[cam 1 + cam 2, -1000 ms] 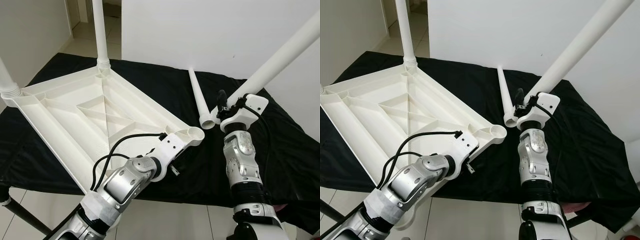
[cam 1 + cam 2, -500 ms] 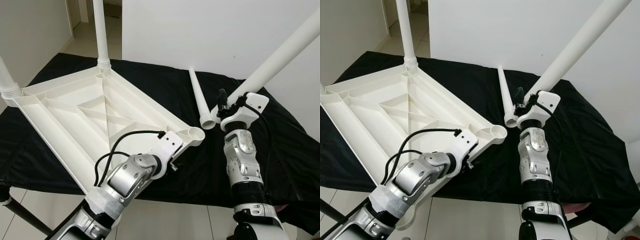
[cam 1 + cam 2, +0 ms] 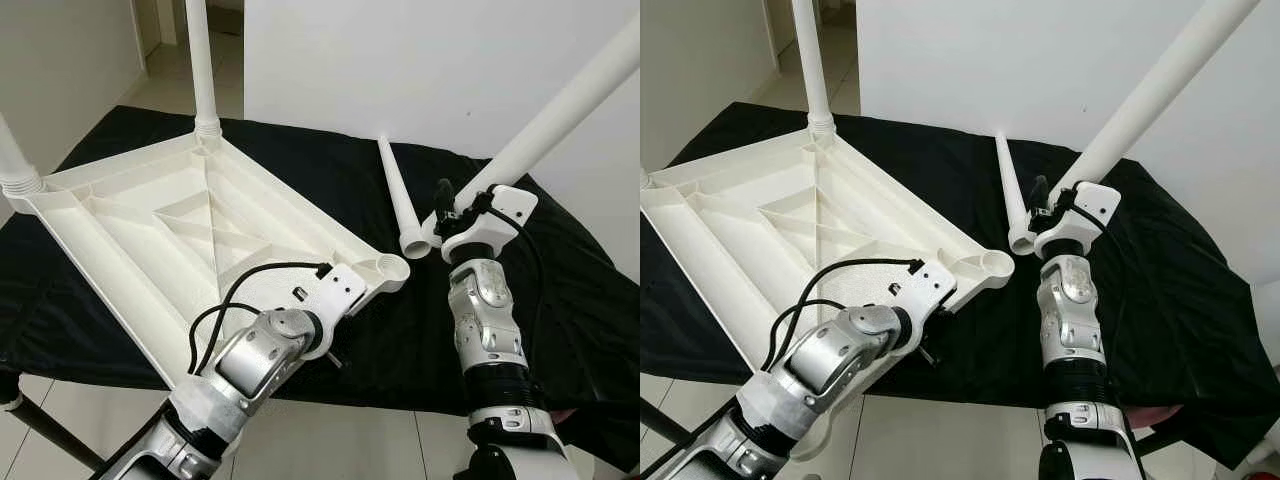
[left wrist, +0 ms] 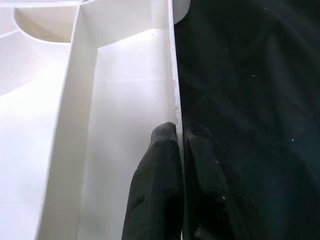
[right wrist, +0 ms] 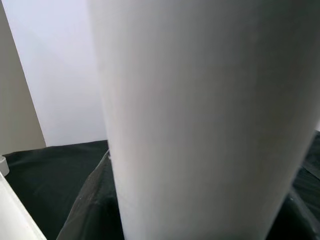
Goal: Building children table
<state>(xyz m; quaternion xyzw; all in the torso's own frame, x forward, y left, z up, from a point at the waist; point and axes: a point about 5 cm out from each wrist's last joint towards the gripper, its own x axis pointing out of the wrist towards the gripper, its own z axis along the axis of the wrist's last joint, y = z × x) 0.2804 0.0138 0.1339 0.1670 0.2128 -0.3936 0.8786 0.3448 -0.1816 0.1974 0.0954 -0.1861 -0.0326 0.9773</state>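
Observation:
The white plastic tabletop (image 3: 120, 235) lies upside down on a black cloth. Two white legs stand in its far corner (image 3: 200, 70) and left corner (image 3: 14, 160). Its near right corner has an empty round socket (image 3: 393, 268). My left gripper (image 4: 179, 132) is shut on the tabletop's thin rim (image 4: 172, 75) just short of that socket, one finger on each side. My right gripper (image 3: 453, 208) is shut on the thick end of a third leg (image 3: 560, 105), held slanting up to the right. A fourth leg (image 3: 398, 195) lies loose on the cloth beside it.
The black cloth (image 3: 580, 290) covers a low table that ends close in front of me, with pale floor tiles (image 3: 330, 445) below. A white wall (image 3: 400, 60) stands behind, and a doorway opens at the far left.
My left gripper has closed on the rim. The right arm and its leg have held still.

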